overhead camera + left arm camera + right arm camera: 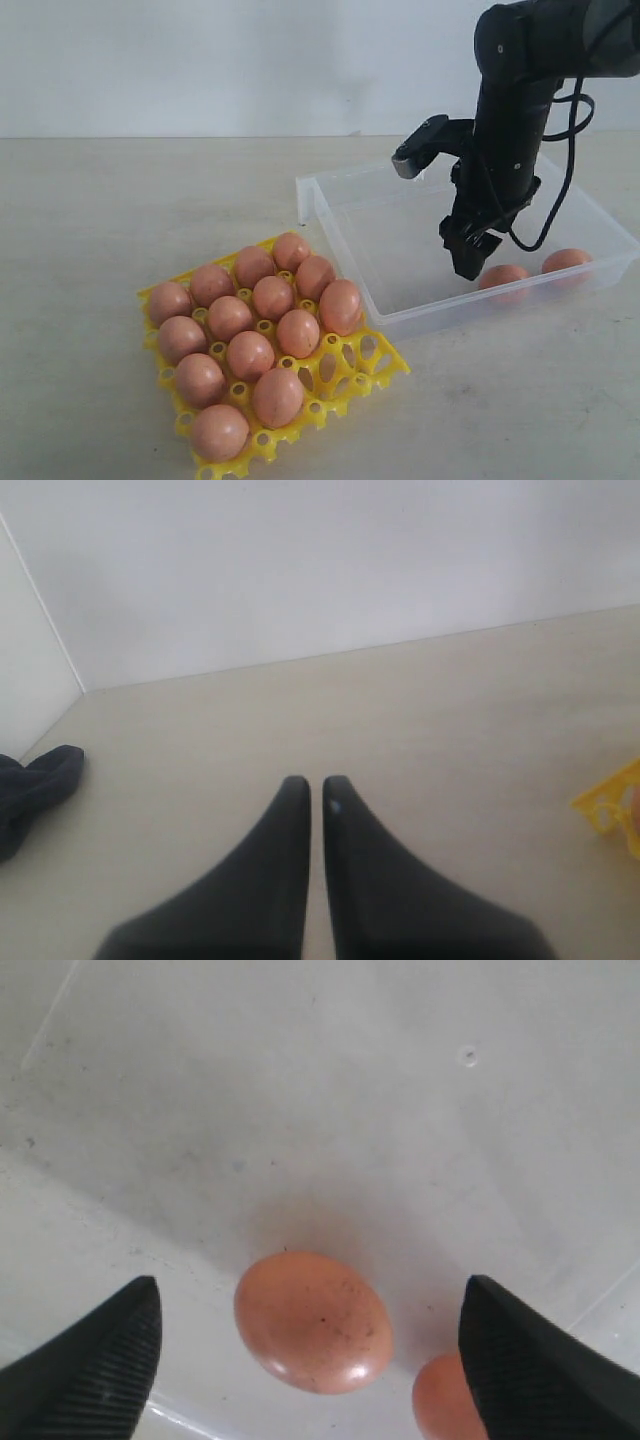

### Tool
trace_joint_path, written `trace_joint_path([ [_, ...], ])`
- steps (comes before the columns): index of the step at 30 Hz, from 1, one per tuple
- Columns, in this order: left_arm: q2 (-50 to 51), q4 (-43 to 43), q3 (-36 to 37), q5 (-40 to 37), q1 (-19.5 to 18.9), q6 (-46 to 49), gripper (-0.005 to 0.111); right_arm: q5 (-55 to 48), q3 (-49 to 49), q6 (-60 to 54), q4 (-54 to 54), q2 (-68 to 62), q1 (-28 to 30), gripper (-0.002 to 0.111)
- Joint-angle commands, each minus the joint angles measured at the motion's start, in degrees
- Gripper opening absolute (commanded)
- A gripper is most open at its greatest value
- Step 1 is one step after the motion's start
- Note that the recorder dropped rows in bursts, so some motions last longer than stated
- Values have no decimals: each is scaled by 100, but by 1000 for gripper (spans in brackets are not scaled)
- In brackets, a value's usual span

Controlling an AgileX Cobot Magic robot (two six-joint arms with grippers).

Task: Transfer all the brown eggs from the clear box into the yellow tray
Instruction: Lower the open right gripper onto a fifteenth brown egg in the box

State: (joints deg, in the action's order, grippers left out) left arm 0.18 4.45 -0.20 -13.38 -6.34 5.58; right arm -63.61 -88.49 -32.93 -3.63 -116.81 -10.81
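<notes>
Right wrist view — right gripper (310, 1285), jaws spread wide, hangs over a brown egg (312, 1322) in the clear box (300, 1080) — left gripper (316, 785) closed.

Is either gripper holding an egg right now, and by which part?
Nothing is held. The right gripper hangs open over a brown egg in the clear box; the left gripper is shut and empty.

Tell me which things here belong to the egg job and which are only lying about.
Job: brown eggs, clear box, yellow tray, right gripper, open.
Lying about: dark object; left gripper, shut, away from the eggs.
</notes>
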Motion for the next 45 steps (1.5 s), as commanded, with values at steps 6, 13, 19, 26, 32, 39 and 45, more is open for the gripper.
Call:
trace_joint_path([
  [6,-18,-11,20,9,27,-18,4,-148,-10,-58,-14,-251,163,71],
  [13,-18,-11,20,9,27,-18,4,-177,-10,157,-14,-329,342,71],
  [19,-18,-11,20,9,27,-18,4,-291,-10,431,40,-508,386,71],
  [26,-18,-11,20,9,27,-18,4,-303,-10,505,40,-841,386,71],
  [32,-18,-11,20,9,27,-18,4,-192,-10,906,40,-881,386,50],
  [39,-18,-11,20,9,27,-18,4,68,-10,964,40,-881,386,0],
  [45,-18,-11,20,9,27,-18,4,442,-10,1006,159,-792,386,0],
])
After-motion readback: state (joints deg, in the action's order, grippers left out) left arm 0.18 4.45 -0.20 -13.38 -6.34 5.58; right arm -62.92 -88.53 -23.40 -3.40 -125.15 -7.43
